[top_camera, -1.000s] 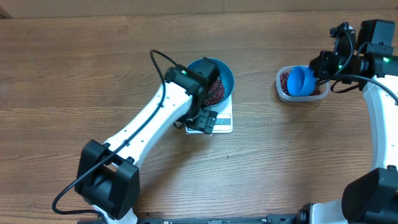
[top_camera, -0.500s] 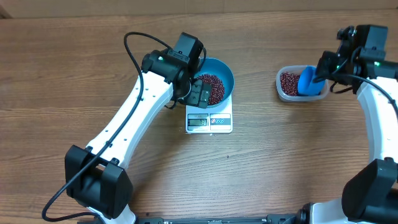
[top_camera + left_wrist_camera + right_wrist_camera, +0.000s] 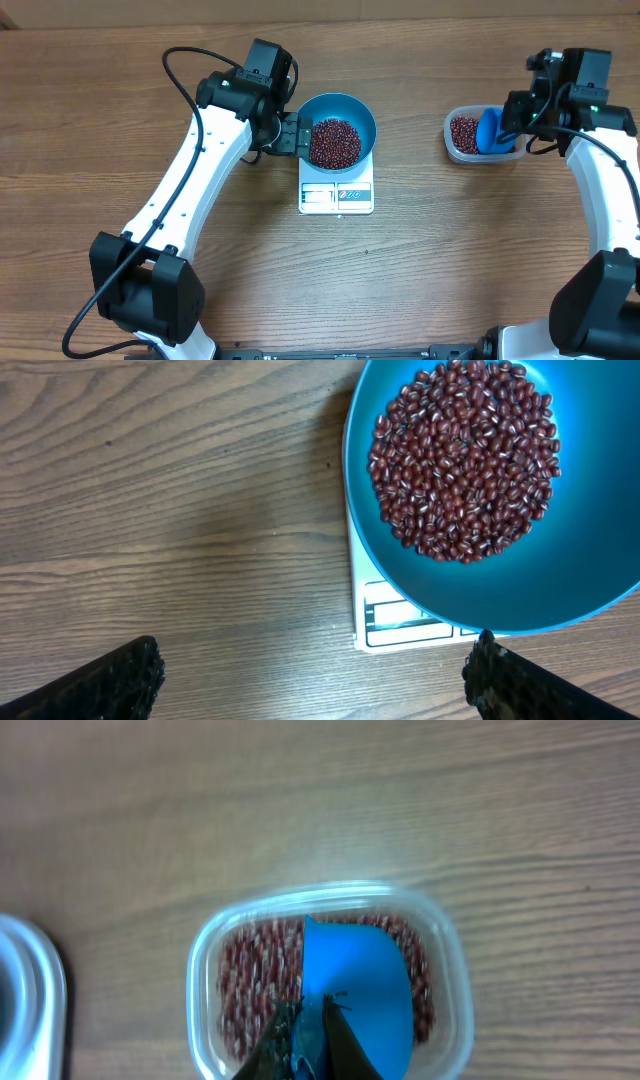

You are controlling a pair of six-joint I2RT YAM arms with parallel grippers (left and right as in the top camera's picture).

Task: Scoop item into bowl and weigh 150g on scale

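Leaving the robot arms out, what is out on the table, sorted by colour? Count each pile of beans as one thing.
Blue: 2, bowl and scoop
White: 1, scale
Clear: 1, tub
Red-brown: 2, beans in the bowl and beans in the tub
Total: 6
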